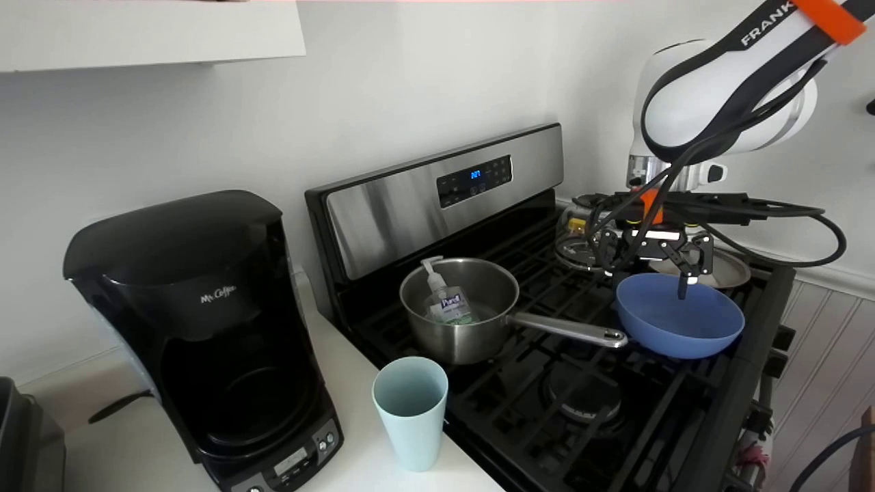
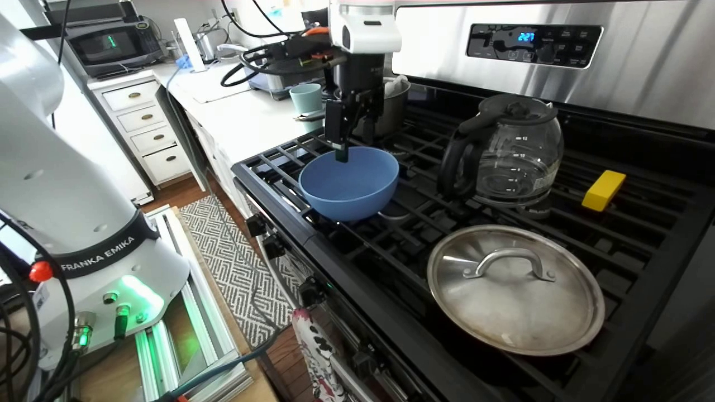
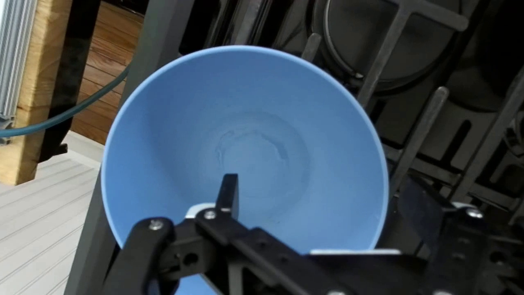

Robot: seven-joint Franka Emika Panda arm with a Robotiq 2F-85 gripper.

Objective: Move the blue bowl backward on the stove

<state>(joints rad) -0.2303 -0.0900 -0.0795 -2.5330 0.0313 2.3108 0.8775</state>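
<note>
The blue bowl (image 1: 683, 324) sits upright near the front edge of the stove (image 1: 379, 232). It shows in both exterior views (image 2: 352, 192) and fills the middle of the wrist view (image 3: 254, 123), with nothing lying in it. The stove's black grates and steel back panel (image 2: 433, 47) also show in an exterior view. My gripper (image 3: 321, 182) is open and points down at the bowl's rim. One finger is over the bowl's inside, the other outside the rim on the back panel's side. In both exterior views the gripper (image 1: 646, 281) (image 2: 355, 146) is at rim height. I cannot tell whether it touches the bowl.
A steel saucepan (image 1: 454, 342) holding a pump bottle (image 1: 451, 304) has its handle ending close to the bowl. A glass carafe (image 2: 516, 156), a steel lid (image 2: 519, 312) and a yellow block (image 2: 604, 190) are on the grates. A light-blue cup (image 1: 413, 410) stands on the counter.
</note>
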